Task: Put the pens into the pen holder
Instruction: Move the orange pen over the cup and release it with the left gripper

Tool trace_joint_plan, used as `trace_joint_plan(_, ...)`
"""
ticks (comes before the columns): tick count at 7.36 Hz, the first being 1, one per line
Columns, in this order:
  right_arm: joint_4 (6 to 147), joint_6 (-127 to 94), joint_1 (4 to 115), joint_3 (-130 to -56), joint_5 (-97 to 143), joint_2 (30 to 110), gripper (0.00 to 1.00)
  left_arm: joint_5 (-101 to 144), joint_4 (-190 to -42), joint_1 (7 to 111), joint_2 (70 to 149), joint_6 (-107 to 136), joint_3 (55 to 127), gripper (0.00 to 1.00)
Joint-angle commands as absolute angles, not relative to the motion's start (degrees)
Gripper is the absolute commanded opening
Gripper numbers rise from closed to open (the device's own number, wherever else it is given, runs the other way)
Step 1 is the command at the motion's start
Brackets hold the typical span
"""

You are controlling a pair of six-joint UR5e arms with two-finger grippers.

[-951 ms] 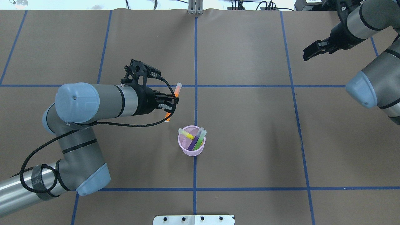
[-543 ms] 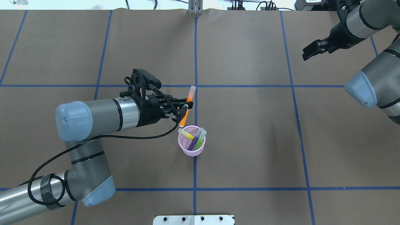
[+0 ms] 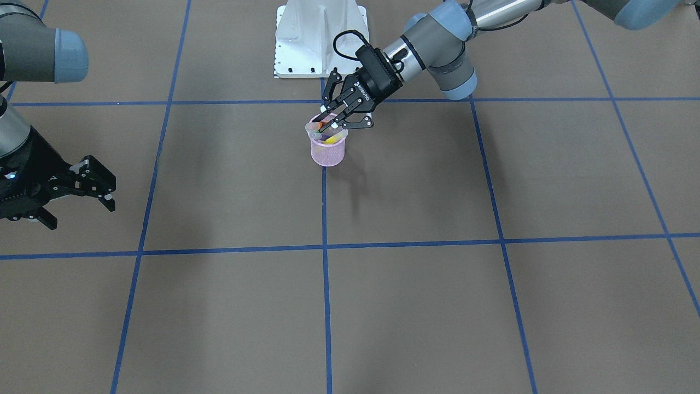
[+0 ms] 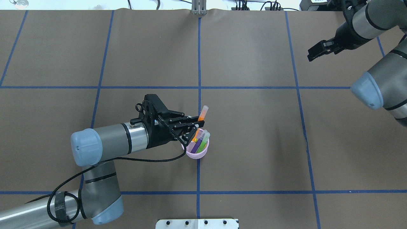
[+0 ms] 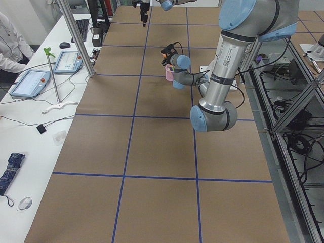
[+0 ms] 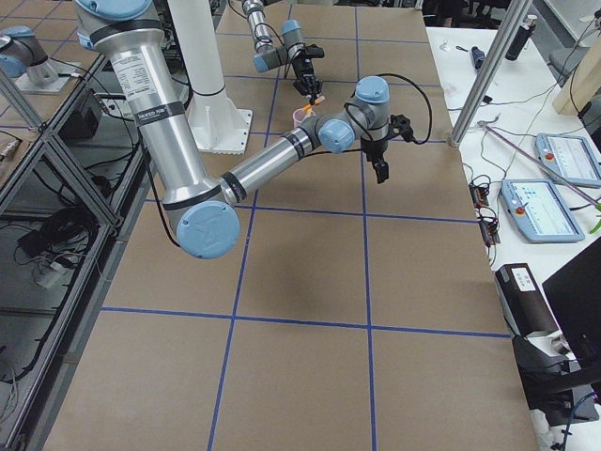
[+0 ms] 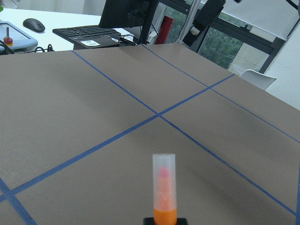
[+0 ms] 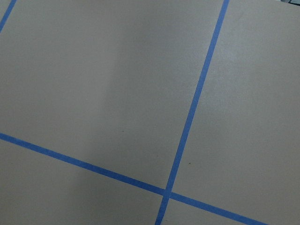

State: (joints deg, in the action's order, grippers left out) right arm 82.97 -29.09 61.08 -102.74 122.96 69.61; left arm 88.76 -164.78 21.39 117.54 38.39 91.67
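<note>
Left arm point(image 4: 108, 144) reaches in low over the worktop point(image 4: 254, 127), which is brown with a blue tape grid. Left jaws pinch the orange pen point(image 4: 200, 118) at mid-length, pressed on it from both sides. The pen is tilted, with its translucent cap end up and away from the robot. Its orange end is down at the mouth of the pen holder point(image 4: 190, 155); I cannot tell whether the tip is below the rim.

The pen holder, a pink mesh cup, stands upright on the centre tape line, between two cross lines. Inside it, leaning:
- purple pen point(image 4: 197, 145)
- green pen point(image 4: 203, 142), just beside the purple one
- yellow pen point(image 3: 331, 140), seen through the rim in the front-facing view

The left wrist view shows only the orange pen's cap end, upright at the bottom centre.

Right arm point(image 4: 365, 19) is at the far right corner, well apart from the holder. Right jaws are spread, with nothing between them, above the bare worktop.
</note>
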Motion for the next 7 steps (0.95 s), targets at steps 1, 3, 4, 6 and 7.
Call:
trace_joint_plan(1, 82.97, -29.09, 61.08, -102.74, 122.96, 69.61, 1.00, 88.68, -166.29, 21.27, 117.60, 38.23, 90.88, 0.89)
trace_joint_plan(3, 83.14, -29.00, 61.69, -102.74, 122.96, 69.61, 1.00, 88.68, -166.38, 21.27, 117.34, 38.84, 90.97, 1.00)
trace_joint_plan(4, 83.23, -28.92, 62.48, -102.57, 123.05, 69.52, 1.00, 88.68, -166.29, 21.27, 117.33, 39.28, 91.23, 1.00)
trace_joint_plan(6, 83.23, -26.39, 65.63, -100.30, 124.18, 69.52, 1.00, 89.12, -164.20, 22.32, 116.98, 39.46, 91.49, 1.00)
trace_joint_plan(7, 83.32, -23.50, 67.83, -98.28, 127.06, 69.78, 1.00, 90.69, -158.00, 24.15, 115.42, 39.38, 92.45, 1.00)
